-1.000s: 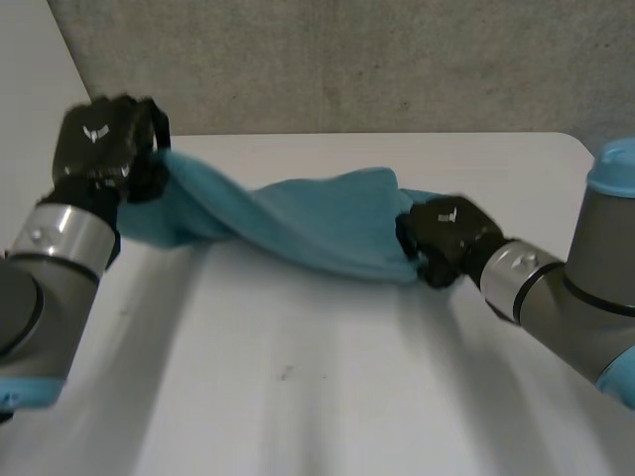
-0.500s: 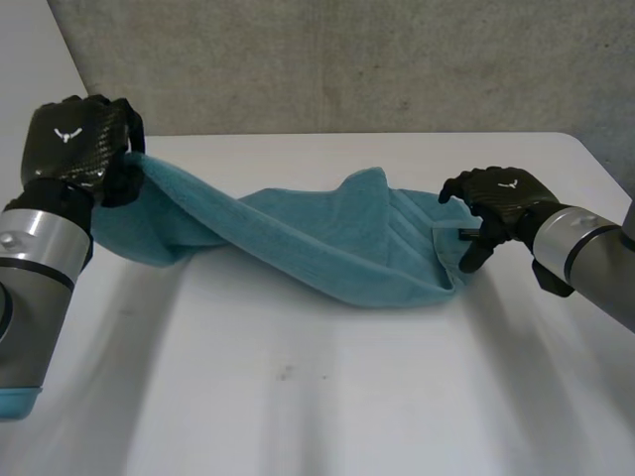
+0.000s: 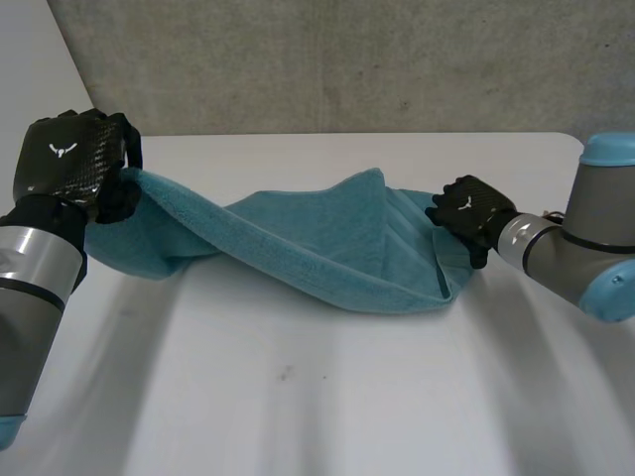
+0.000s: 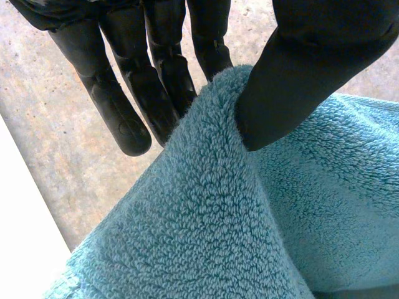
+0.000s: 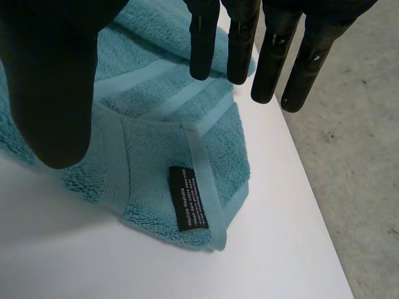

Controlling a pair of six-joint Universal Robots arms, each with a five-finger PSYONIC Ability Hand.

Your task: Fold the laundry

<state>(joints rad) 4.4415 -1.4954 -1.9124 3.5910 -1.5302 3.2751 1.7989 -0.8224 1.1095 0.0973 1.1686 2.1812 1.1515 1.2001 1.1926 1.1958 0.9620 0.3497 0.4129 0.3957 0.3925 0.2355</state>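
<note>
At the right, the towel [image 3: 327,243] has been released by the now-spread right hand [image 3: 474,213], which is going back to grip it again while the left hand [image 3: 71,159] keeps its pinch.

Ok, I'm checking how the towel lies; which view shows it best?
Head view: the whole towel stretches between both hands. The left wrist view gives the edge the left hand pinches; the right wrist view, the corner with the label under the open right hand.
</note>
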